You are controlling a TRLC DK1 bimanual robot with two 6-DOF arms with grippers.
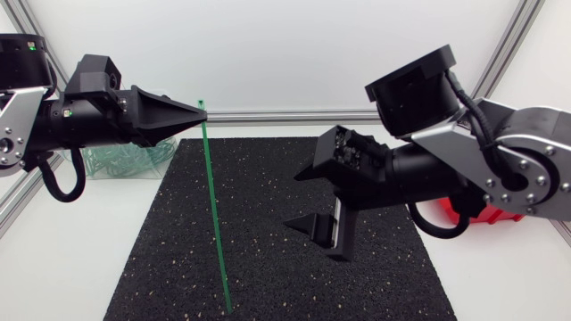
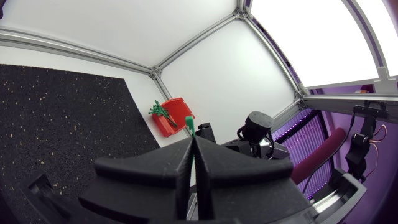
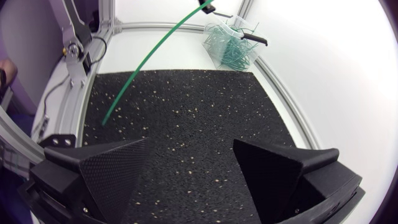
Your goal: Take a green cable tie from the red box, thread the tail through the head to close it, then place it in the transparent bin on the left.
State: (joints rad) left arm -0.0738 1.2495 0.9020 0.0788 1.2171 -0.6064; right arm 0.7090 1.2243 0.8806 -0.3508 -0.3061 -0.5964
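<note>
Black speckled matting (image 1: 357, 276) covers our white counter (image 1: 71, 267). Above it our left gripper (image 1: 194, 111) is clenched on one end of the green cable tie (image 1: 214, 205), whose free length trails away from the fingertips, with the transparent bin (image 1: 120, 163) behind that arm. We judge threading is the step in hand. Our right gripper (image 1: 290, 201), released, spread wide and well apart from the tie, must next catch the loose tail and bend it toward the held end.
</note>
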